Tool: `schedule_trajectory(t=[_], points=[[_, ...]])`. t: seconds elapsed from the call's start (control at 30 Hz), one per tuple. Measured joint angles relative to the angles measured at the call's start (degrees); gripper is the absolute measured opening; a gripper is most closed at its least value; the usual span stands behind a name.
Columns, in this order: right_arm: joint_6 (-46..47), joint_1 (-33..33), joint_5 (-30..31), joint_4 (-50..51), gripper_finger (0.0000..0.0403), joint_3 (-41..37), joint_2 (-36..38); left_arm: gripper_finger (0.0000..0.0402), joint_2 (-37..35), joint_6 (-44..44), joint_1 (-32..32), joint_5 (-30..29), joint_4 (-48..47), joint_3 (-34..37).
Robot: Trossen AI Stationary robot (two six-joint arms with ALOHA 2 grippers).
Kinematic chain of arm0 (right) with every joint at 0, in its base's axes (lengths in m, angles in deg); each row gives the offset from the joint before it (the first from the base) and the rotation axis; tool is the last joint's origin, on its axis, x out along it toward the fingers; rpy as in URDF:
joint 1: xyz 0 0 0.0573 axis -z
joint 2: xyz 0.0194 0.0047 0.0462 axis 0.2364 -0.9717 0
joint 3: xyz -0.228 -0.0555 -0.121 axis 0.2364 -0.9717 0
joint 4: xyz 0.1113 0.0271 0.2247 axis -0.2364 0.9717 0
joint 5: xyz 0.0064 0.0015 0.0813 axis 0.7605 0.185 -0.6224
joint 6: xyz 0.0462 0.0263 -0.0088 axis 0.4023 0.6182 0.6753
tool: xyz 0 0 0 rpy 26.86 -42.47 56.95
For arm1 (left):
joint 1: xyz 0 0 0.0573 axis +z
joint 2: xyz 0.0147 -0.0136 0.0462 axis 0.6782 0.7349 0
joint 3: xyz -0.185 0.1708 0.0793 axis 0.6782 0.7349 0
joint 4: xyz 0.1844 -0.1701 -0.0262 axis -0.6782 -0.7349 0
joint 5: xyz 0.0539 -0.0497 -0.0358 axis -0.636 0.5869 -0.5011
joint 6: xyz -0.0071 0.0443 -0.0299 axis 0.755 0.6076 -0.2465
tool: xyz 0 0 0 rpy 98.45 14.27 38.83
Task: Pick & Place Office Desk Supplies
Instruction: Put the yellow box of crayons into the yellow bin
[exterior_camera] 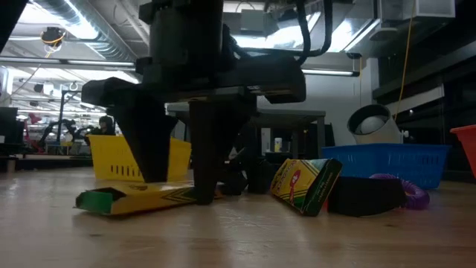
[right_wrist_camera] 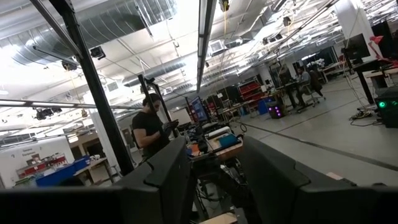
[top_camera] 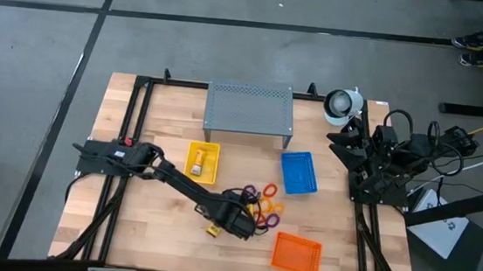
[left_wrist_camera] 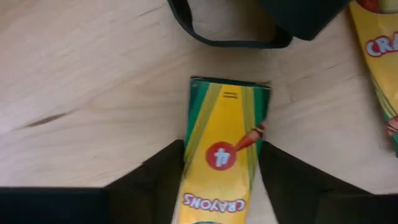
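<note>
One crayon packet (left_wrist_camera: 222, 155) lies flat between the left gripper's (left_wrist_camera: 217, 180) open fingers, on the table.

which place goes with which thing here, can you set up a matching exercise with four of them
Things:
1. crayon box
2. yellow tray
3. orange tray
4. right gripper

Places:
a. near table edge, right of the loops
b. raised off the table at the right side, facing the room
c. flat on the wood between the left gripper's fingers
d. just in front of the grey stand's left end

Pairs: 1-c, 2-d, 3-a, 4-b
</note>
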Motion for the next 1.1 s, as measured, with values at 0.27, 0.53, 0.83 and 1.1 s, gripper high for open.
schedule_trajectory(t=[0.27, 0.53, 0.83, 1.1], points=[[0.0, 0.0, 0.0, 0.5, 0.0160, 0.0, 0.0, 0.0085, 0.1, -0.2, 0.1, 0.1, 1.6, 0.1], [0.0, 0.0, 0.0, 0.5, 0.0160, 0.0, 0.0, 0.0066, -2.4, -1.6, 0.2, -0.4, 2.9, 0.3], [-0.2, 0.0, 0.0, 0.5, 0.0160, 0.0, 0.0, 0.0068, -9.7, -3.9, 0.4, -5.6, 3.3, 0.4], [-0.2, 0.0, 0.0, 0.5, 0.0160, 0.0, 0.0, 0.0069, -19.4, -6.2, 2.1, -17.5, -4.7, 0.2]])
